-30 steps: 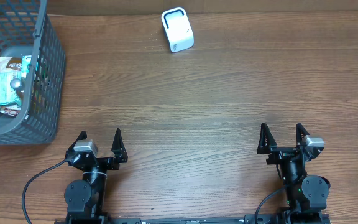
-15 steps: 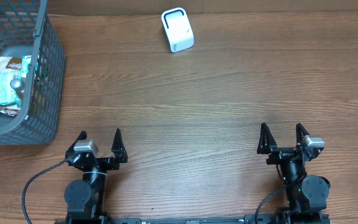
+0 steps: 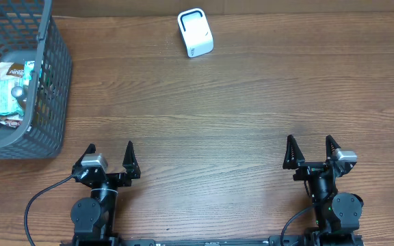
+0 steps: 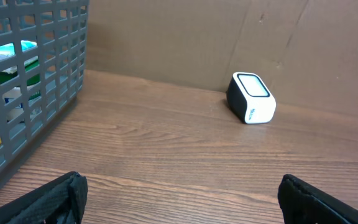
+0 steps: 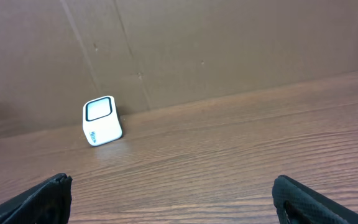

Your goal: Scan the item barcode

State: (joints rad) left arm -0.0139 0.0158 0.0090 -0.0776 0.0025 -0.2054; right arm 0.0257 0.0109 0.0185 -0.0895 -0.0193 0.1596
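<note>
A white barcode scanner [image 3: 195, 33] with a dark window stands at the far middle of the wooden table; it also shows in the left wrist view as the scanner [image 4: 251, 99] and in the right wrist view as the scanner [image 5: 100, 121]. Packaged items [image 3: 11, 89] lie inside a grey mesh basket [image 3: 53, 75] at the far left; through its wall I see packets [image 4: 11, 68]. My left gripper [image 3: 109, 158] rests open near the front left, nothing between its fingers. My right gripper [image 3: 311, 152] rests open near the front right, also empty.
A brown cardboard wall [image 5: 229, 43] backs the table behind the scanner. The basket [image 4: 30, 81] rises tall at the left of the left arm. Bare wood [image 3: 217, 123] lies between the grippers and the scanner.
</note>
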